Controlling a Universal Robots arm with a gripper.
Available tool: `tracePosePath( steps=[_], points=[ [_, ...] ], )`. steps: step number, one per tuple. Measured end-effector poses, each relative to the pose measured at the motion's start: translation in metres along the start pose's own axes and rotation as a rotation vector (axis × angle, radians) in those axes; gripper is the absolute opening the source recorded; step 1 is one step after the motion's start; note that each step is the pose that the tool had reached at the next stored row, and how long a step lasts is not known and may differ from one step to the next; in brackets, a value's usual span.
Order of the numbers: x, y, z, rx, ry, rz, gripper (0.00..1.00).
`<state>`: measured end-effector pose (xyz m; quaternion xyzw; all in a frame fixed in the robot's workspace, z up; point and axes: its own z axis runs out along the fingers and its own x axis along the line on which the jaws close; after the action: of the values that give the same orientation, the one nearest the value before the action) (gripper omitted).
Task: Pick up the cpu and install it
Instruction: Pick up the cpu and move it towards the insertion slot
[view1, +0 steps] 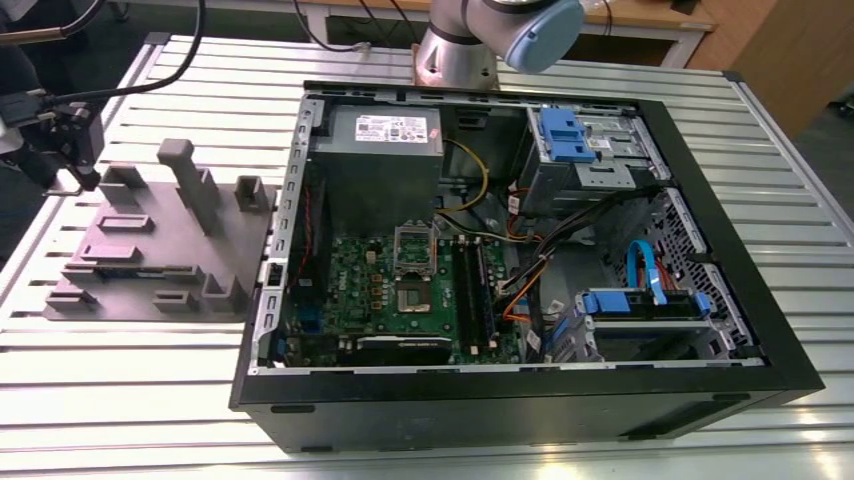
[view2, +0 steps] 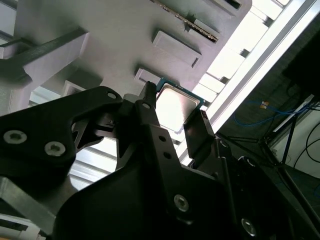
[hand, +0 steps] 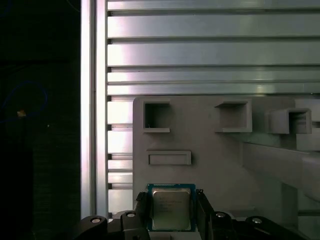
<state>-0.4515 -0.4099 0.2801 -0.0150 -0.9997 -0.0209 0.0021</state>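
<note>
The gripper (hand: 171, 214) is clamping the cpu (hand: 171, 207). In the first wrist view its two black fingers (hand: 142, 212) are pressing against opposite edges of the chip.

The cpu is presenting as a small flat square. Its shiny silver-grey metal lid is reflecting the light, and a thin green rim is showing around the lid. Faint lines of print are running across the lid. In the second wrist view the lid (view2: 175, 107) is glaring almost white between the fingertips.

The cpu is sitting over the grey plastic block tray (hand: 220, 150), near one of the tray's edges and close to a low rectangular block and two square pockets. The chip is hanging above the tray, not resting on it.

In the exterior view the gripper is hovering at the tray's far corner, on the exterior view's left. The tray is lying on the slatted aluminium table (view1: 120, 390), just beside the open computer case (view1: 534, 410). Inside the case, the green motherboard (view1: 354, 275) is carrying a metal-framed socket (view1: 411, 270), well apart from the cpu. The power supply (view1: 380, 160) is bearing a white label (view1: 387, 128).
</note>
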Motion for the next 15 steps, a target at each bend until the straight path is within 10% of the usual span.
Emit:
tracePosePath(
  steps=[10, 15],
  points=[
    [-0.0032, 0.0001, -0.0005, 0.0, 0.0002, 0.0, 0.47],
    [-0.0031, 0.0006, -0.0122, -0.0002, -0.0002, 0.0, 0.47]
  ],
)
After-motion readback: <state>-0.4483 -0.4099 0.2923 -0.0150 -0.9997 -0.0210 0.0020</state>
